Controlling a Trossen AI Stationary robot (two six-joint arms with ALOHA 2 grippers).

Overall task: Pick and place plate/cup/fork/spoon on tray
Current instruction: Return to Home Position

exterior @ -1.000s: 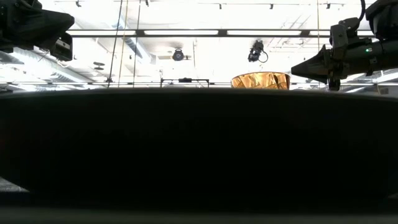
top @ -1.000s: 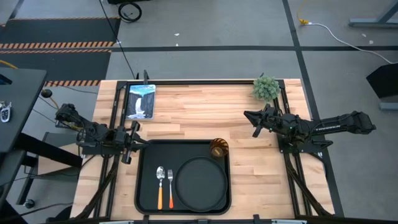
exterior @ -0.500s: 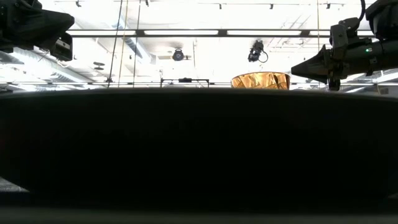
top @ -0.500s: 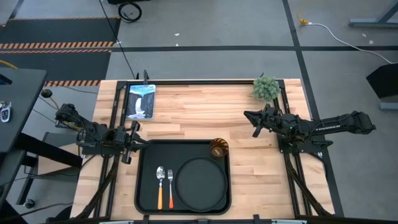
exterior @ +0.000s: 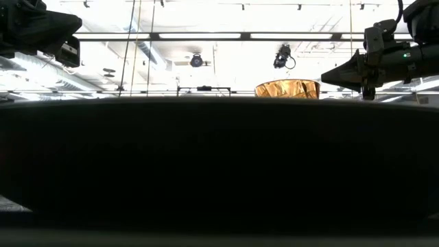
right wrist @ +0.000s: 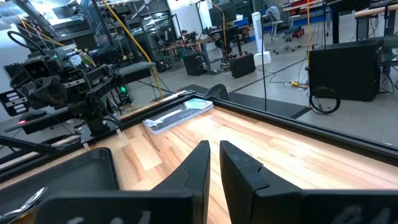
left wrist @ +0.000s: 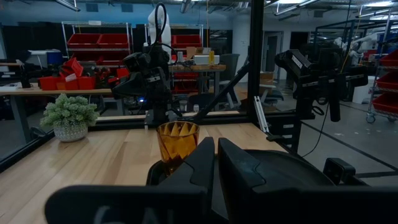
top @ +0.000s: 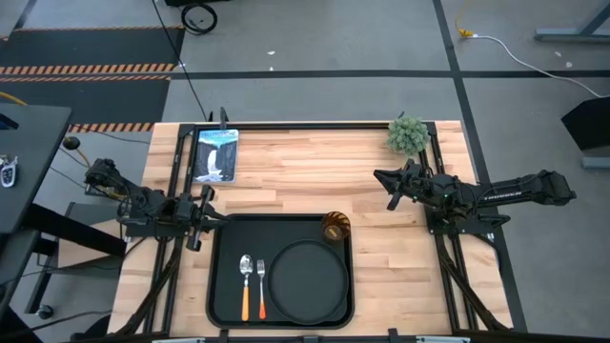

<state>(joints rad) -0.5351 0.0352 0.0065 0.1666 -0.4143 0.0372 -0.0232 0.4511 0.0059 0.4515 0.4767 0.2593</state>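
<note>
The black tray [top: 225, 286] lies at the table's near middle. On it the round black plate [top: 307, 279] fills the right half. The spoon [top: 245, 281] and the fork [top: 260, 284] lie side by side left of the plate, orange handles toward the near edge. The amber cup [top: 335, 227] stands upright in the tray's far right corner. My left gripper [top: 217, 220] hovers shut at the tray's far left corner, holding nothing. My right gripper [top: 381, 181] hovers shut above bare wood, right of and beyond the cup. The wrist views show each pair of fingers close together, left gripper [left wrist: 216, 155] and right gripper [right wrist: 214, 152].
A small potted plant [top: 408, 135] stands at the table's far right, and a flat picture card [top: 215, 154] lies at the far left. Black frame rails [top: 177, 167] run along both sides. Bare wood [top: 305, 171] stretches between the arms. The tray's rim [exterior: 219, 165] blocks most of the low view.
</note>
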